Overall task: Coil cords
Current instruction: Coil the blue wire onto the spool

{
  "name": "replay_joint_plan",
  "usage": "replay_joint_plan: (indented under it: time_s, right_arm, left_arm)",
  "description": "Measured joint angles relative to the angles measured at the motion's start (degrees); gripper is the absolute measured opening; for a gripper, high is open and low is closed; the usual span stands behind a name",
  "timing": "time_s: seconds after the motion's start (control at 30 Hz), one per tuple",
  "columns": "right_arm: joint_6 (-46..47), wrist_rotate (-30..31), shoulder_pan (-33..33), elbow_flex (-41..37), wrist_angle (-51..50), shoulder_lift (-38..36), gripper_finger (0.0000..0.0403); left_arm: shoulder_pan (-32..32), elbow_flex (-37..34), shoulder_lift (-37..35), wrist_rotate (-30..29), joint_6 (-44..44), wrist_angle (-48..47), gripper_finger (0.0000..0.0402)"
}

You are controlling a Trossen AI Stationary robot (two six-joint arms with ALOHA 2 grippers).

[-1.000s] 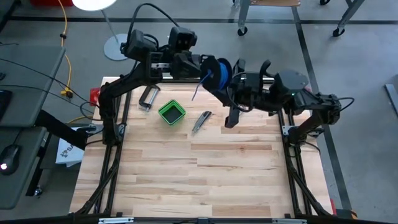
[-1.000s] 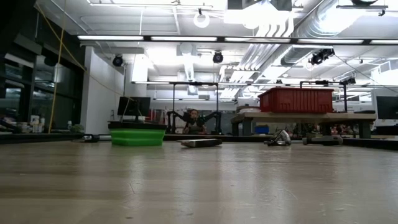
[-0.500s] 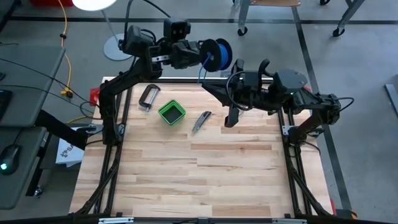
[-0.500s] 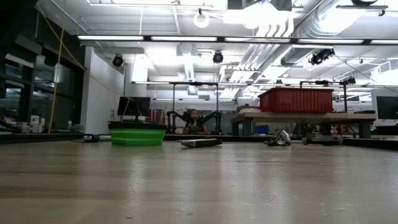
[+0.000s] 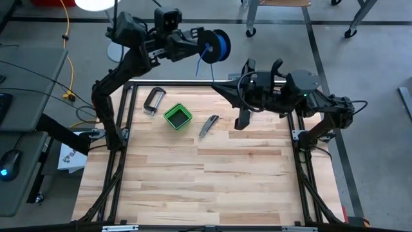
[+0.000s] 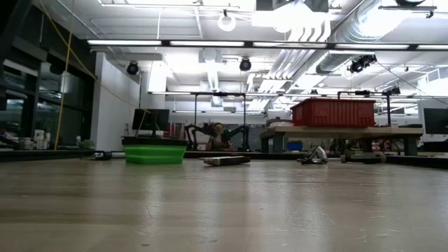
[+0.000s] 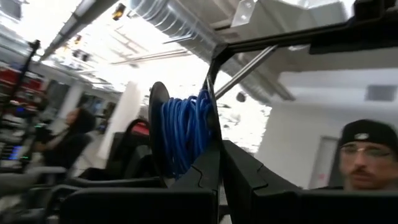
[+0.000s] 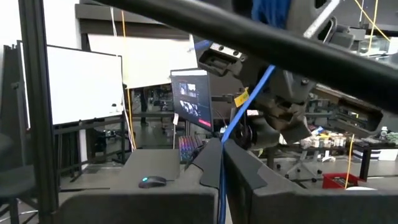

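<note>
Green box [image 5: 177, 116], clamp [image 5: 153, 101], knife [image 5: 207, 125]

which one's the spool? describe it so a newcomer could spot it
Look past the table's far edge in the high view. There the left gripper, shut, holds the spool up in the air. It is the only round thing wound with bright blue wire.

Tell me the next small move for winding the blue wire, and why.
Probably turn the spool in the left end effector to take up wire. The spool is held high past the table's back edge, and a strand runs from it to the shut right end effector.
</note>
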Motion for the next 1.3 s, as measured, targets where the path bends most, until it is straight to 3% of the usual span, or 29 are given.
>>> replay_joint_plan:
  time_s: [0.7, 1.3]
  right_arm:
    - [1.04, 0.9, -0.64, -0.02, -5.14, -1.06, 0.0]
    - [1.92, 0.95, -0.61, -0.09, -8.06, -1.29, 0.0]
  left_arm:
    - [0.49, -0.02, -6.44, -12.39, 32.12, -26.3, 0.0001]
    - [0.51, -0.02, -9.21, -18.45, 37.82, -35.02, 0.0]
